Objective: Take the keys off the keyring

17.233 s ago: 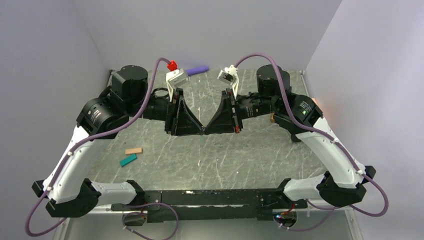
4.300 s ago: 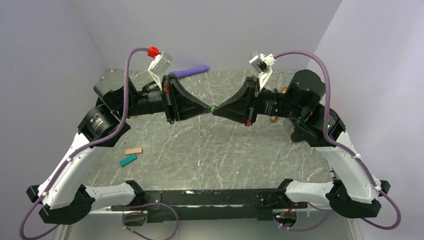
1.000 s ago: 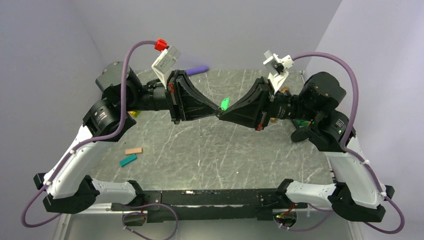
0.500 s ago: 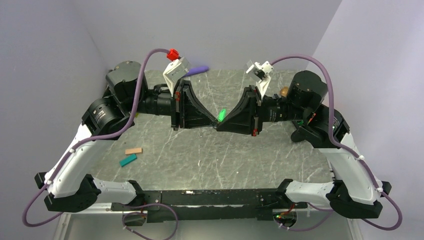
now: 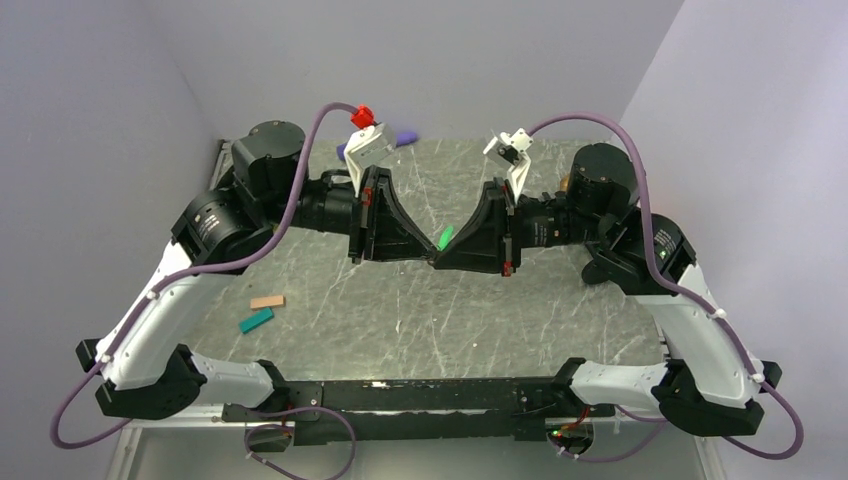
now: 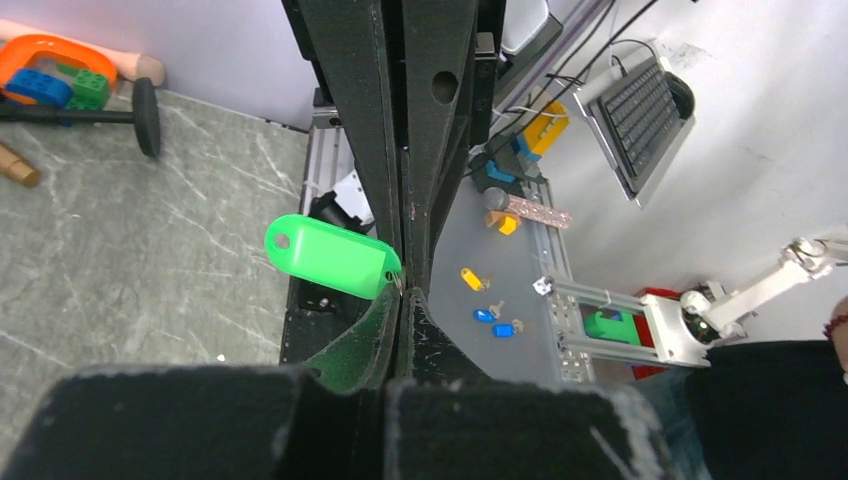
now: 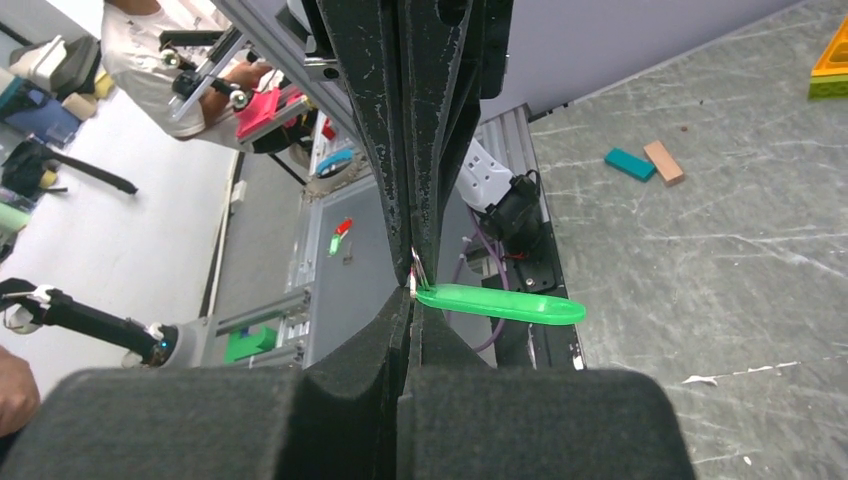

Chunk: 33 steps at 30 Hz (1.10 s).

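The keys are a small flat bright-green oblong piece [image 5: 445,237] hanging off a thin metal keyring, held above the middle of the table. My left gripper [image 5: 431,262] and right gripper [image 5: 438,264] meet tip to tip there, both shut on the keyring. In the left wrist view the green piece [image 6: 330,257] sticks out to the left of my shut left gripper [image 6: 402,291]. In the right wrist view it [image 7: 500,303] juts right from my shut right gripper [image 7: 412,293], and the ring's wire [image 7: 414,266] shows just above. The ring is mostly hidden between the pads.
A tan block [image 5: 267,301] and a teal block [image 5: 256,320] lie at the front left of the table. A purple object [image 5: 402,137] lies at the back edge. Toy bricks [image 6: 50,72] and a black bar [image 6: 145,115] lie on the right side.
Both grippers have risen and leveled out since a second ago, still tip to tip. The green piece has risen with them and stays pinched at the joint.
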{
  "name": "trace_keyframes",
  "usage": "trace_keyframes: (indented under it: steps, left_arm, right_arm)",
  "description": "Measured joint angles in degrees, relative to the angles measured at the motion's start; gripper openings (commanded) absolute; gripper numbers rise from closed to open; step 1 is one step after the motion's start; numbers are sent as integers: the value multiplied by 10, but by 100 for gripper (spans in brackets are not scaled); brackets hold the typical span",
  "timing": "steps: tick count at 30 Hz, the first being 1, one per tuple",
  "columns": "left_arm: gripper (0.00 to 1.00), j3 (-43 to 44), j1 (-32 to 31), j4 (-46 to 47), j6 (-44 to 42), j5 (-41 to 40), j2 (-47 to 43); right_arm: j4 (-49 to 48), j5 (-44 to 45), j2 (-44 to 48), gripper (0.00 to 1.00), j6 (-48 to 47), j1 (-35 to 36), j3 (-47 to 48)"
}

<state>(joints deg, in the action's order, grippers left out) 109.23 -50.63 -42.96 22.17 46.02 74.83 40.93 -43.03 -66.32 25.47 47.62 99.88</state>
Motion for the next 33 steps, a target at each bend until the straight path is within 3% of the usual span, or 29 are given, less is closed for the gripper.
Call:
trace_keyframes:
  steps: [10,20,25,28,33]
  left_arm:
    - [0,-124,-2,87,32,-132,-78]
    - [0,-260,-3,322,109,-272,-168]
    - [0,-271,-3,409,131,-296,-168]
    - [0,-257,-3,426,132,-295,-161]
    - [0,-247,-3,438,134,-297,-157]
  right_arm:
    - [-32,55,1,0,16,-2,-38]
    - [-245,114,8,3,94,-3,-97]
    - [-358,130,9,15,138,-2,-121]
    - [-395,130,2,15,149,1,-120]
    - [-426,130,-3,5,158,3,-116]
